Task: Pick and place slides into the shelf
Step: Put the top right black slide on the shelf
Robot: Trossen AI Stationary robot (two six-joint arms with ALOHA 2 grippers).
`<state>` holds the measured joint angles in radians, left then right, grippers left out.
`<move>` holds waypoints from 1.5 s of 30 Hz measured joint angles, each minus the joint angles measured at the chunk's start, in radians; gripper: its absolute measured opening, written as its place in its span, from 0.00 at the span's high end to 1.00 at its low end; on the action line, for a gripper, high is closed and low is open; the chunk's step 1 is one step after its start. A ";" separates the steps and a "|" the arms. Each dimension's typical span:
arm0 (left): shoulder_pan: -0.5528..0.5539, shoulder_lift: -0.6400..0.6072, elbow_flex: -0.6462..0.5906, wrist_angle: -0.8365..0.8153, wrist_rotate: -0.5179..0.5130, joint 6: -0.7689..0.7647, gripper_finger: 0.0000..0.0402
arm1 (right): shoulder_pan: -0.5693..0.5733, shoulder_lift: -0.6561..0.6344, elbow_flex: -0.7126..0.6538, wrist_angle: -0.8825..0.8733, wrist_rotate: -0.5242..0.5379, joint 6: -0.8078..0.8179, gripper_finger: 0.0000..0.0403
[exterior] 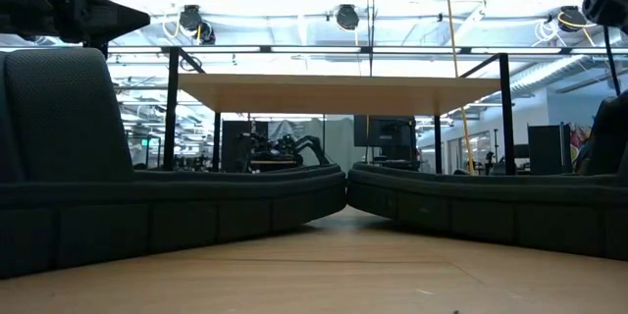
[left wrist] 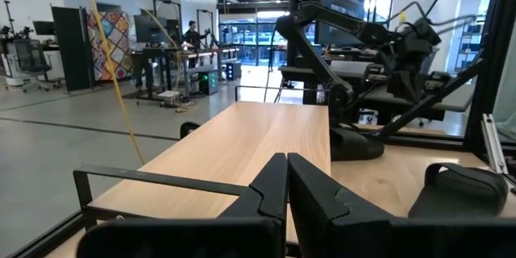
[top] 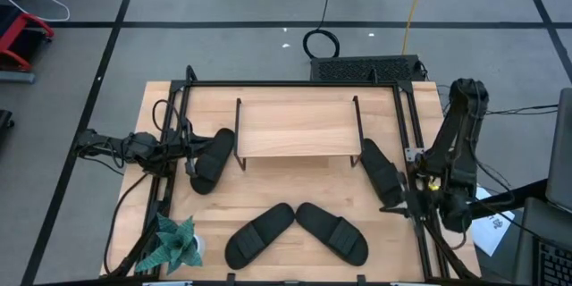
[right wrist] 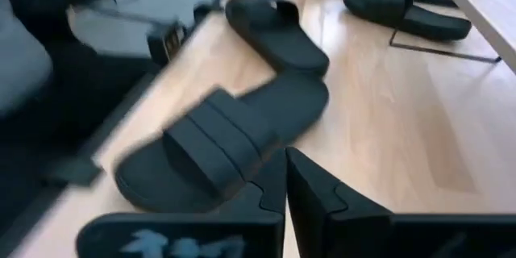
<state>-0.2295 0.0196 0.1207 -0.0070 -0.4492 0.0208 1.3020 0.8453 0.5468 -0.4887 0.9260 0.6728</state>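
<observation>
Now I am watching both hands sitting closed, holding nothing.
Left hand (top: 189, 154) beside one slide (top: 211, 160) left of shelf (top: 295, 127); right hand (top: 404, 198) by another (top: 381, 172); two (top: 259, 234) lying in front.

The shelf (top: 297, 128) top is bare and open from above. One slide (top: 211, 159) blocks its nine o'clock side, another slide (top: 381, 174) blocks four o'clock. Two slides (top: 295, 232) lie at six o'clock, with bare worktop (top: 295, 183) between.
</observation>
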 joint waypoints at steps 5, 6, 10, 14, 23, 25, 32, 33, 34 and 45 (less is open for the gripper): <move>0.000 0.000 0.000 -0.006 -0.002 0.000 0.95 | 0.001 0.063 0.000 -0.116 -0.088 0.116 1.00; 0.000 0.000 0.000 -0.007 -0.002 0.000 0.95 | 0.001 0.081 0.000 -0.139 -0.112 0.149 1.00; 0.000 0.000 0.000 -0.023 -0.006 0.001 0.95 | -0.011 0.135 0.000 -0.198 -0.145 0.228 0.98; 0.000 0.000 0.000 -0.024 -0.006 0.007 0.95 | -0.045 0.162 0.000 -0.210 -0.169 0.229 0.96; 0.000 0.000 0.000 -0.024 -0.006 0.008 0.95 | -0.186 0.043 0.046 -0.245 -0.116 0.153 0.92; 0.000 0.000 0.000 -0.028 -0.006 0.010 0.95 | -0.238 0.007 0.084 -0.309 -0.119 0.153 0.93; 0.000 0.000 0.000 -0.057 -0.007 0.019 0.95 | -0.425 -0.049 0.310 -0.772 -0.276 0.154 0.93; 0.000 0.000 0.000 -0.064 -0.006 0.019 0.95 | -0.454 -0.049 0.346 -0.822 -0.307 0.153 0.93; 0.000 0.000 0.000 -0.070 -0.007 0.019 0.95 | -0.483 -0.049 0.381 -0.867 -0.336 0.150 0.93; 0.000 0.000 0.000 -0.072 -0.006 0.037 0.95 | -0.795 -0.055 0.646 -0.953 -0.620 -0.077 0.93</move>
<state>-0.2298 0.0193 0.1207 -0.0791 -0.4557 0.0576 0.5068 0.7908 1.1930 -1.4412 0.3061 0.5956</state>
